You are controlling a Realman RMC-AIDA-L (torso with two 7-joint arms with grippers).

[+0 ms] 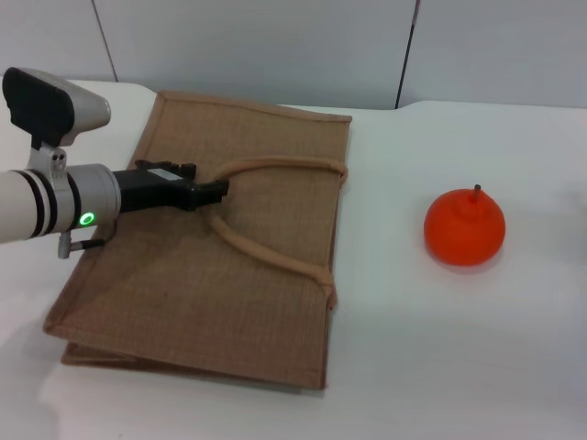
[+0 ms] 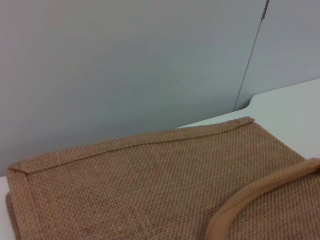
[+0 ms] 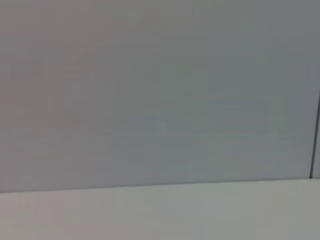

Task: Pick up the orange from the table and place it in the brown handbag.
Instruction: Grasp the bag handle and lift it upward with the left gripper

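Observation:
The brown handbag (image 1: 211, 275) lies flat on the white table (image 1: 440, 357), left of centre, its mouth and loop handles (image 1: 275, 257) toward the right. The orange (image 1: 464, 227) rests on the table to the right of the bag, stem up, well apart from it. My left gripper (image 1: 218, 191) reaches in from the left over the bag, its tip at the apex of the upper handle loop. The left wrist view shows the bag's woven cloth (image 2: 125, 190) and part of a handle (image 2: 260, 195). My right arm is out of view.
A grey wall (image 1: 275, 46) with panel seams runs behind the table. Bare table lies around the orange and in front of the bag. The right wrist view shows only the tabletop (image 3: 160, 215) and wall.

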